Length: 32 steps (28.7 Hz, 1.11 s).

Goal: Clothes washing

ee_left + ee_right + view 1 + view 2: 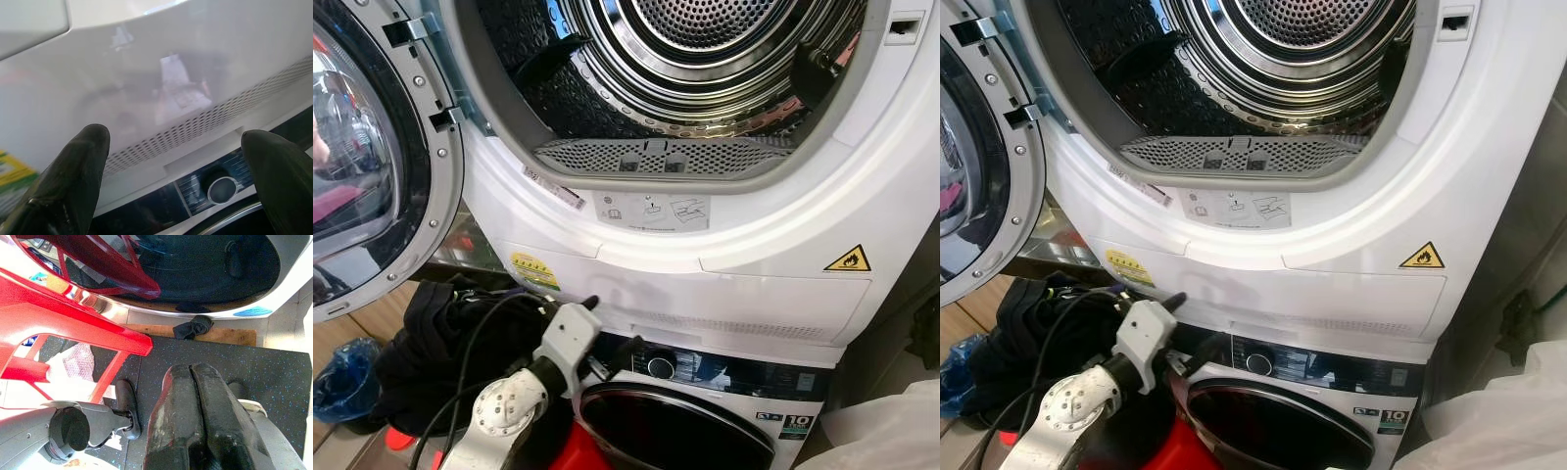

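Observation:
The upper dryer's door (pixel 372 166) is swung wide to the left, and its steel drum (pixel 705 59) looks bare inside. Below it sits the washer, with a control knob (pixel 660 366) and a dark glass door (pixel 675 431). My left gripper (pixel 612 323) is raised and open, empty, close to the white vented panel (pixel 161 98) just above the knob (pixel 222 190). A heap of black clothes (pixel 440 352) lies to its left. My right gripper (pixel 191 369) hangs shut and empty over the dark floor mat (pixel 254 367), beside a red chair (pixel 73 308).
A small black garment (pixel 194 326) lies on the floor by the washer's base. A blue plastic bag (pixel 342 377) sits low on the left, and a white bag (pixel 891 431) at the lower right. A black cable (pixel 475 343) loops over my left arm.

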{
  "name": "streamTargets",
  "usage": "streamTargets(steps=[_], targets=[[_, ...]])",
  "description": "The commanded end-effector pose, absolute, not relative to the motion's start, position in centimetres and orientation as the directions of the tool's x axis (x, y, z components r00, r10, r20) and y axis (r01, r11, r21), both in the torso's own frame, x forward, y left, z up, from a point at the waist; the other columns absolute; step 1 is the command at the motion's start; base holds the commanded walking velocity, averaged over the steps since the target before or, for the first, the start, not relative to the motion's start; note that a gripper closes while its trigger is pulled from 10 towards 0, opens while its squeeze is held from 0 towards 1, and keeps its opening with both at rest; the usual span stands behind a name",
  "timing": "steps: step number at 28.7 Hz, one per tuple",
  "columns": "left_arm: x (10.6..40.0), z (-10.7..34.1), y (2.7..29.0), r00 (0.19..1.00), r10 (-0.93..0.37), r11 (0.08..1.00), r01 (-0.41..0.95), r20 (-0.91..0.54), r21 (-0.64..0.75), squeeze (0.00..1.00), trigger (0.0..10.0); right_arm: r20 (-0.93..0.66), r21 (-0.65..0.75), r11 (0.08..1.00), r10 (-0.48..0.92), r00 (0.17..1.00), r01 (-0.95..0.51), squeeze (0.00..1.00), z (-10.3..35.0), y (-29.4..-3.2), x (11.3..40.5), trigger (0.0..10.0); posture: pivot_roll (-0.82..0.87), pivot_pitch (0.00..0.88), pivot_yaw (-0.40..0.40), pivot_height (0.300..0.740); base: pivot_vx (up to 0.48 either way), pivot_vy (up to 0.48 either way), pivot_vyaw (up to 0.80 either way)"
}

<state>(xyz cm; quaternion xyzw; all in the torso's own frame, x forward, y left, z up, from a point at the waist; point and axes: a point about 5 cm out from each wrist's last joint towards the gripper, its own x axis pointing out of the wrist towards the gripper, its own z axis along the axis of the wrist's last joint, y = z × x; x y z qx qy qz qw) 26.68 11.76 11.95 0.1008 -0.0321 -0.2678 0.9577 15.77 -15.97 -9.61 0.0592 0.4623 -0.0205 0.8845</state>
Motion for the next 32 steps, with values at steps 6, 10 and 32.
streamTargets(steps=[6, 10, 32], targets=[[26.6, 11.5, 14.5, 0.95, -0.307, 0.936, 0.293, 0.047, 0.196, 0.0, 10.0, -0.828, 0.097, 0.991, 0.026, 0.561, 0.096, 0.0, -9.8, -15.5, 15.5, 10.0, -0.01, 0.0, 0.166, 0.74, 0.0, 0.0, 0.0], [26.2, 11.2, 15.0, 0.962, -0.272, 0.951, 0.262, 0.04, 0.166, 0.0, 10.0, -0.828, 0.096, 0.991, 0.026, 0.56, 0.095, 0.0, -9.8, -15.5, 15.4, 10.0, 0.0, 0.0, 0.166, 0.74, 0.0, 0.0, 0.0], [26.3, 9.8, 22.3, 0.963, 0.269, 0.962, -0.27, -0.026, -0.042, 1.0, 10.0, -0.828, 0.091, 0.992, 0.027, 0.56, 0.087, 0.0, -9.7, -15.7, 15.6, 10.0, 0.04, 0.0, 0.136, 0.74, 0.0, 0.0, 0.0]])
